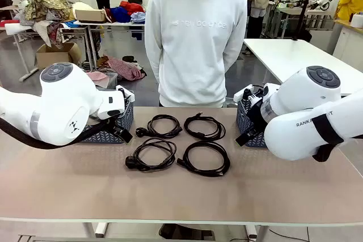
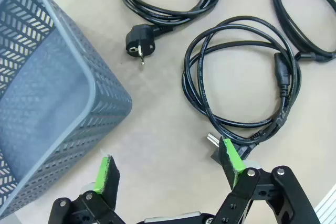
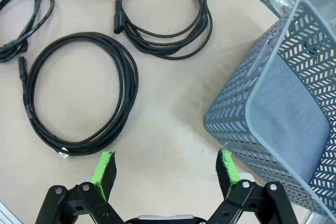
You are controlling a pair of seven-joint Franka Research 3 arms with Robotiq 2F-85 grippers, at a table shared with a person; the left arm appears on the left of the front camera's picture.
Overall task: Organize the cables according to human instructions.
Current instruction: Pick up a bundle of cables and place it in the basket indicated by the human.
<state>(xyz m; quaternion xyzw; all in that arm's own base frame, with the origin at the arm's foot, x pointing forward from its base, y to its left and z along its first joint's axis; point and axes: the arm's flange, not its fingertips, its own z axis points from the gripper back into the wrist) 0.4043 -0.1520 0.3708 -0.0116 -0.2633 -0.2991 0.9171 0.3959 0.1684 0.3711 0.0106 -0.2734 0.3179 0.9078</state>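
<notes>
Cables [image 1: 205, 172], four black coils, lay two by two on the middle of the table [image 1: 170, 202] in the front view. A grey left basket [image 1: 116, 127] stood just beside them on one side and a right basket [image 1: 245, 124] on the other. My left arm [image 1: 62, 109] and right arm [image 1: 309, 111] hung low by those baskets. A person [image 1: 195, 38] in a white top stood at the far edge.

Through the left wrist camera, my left gripper [image 2: 169, 167] was spread wide and held nothing, with bare table between its green pads [image 2: 107, 174]. One looped coil [image 2: 193, 85] lay just beyond, its plug end close by one pad. A round-plugged cord [image 2: 139, 48] sat farther off, near the basket's corner.

Through the right wrist camera, my right gripper [image 3: 165, 167] was likewise wide apart and empty over bare tabletop. A big coil [image 3: 132, 77] rested just ahead to one side, a second coil [image 3: 203, 27] lay past it, and the basket stood on the other side.
</notes>
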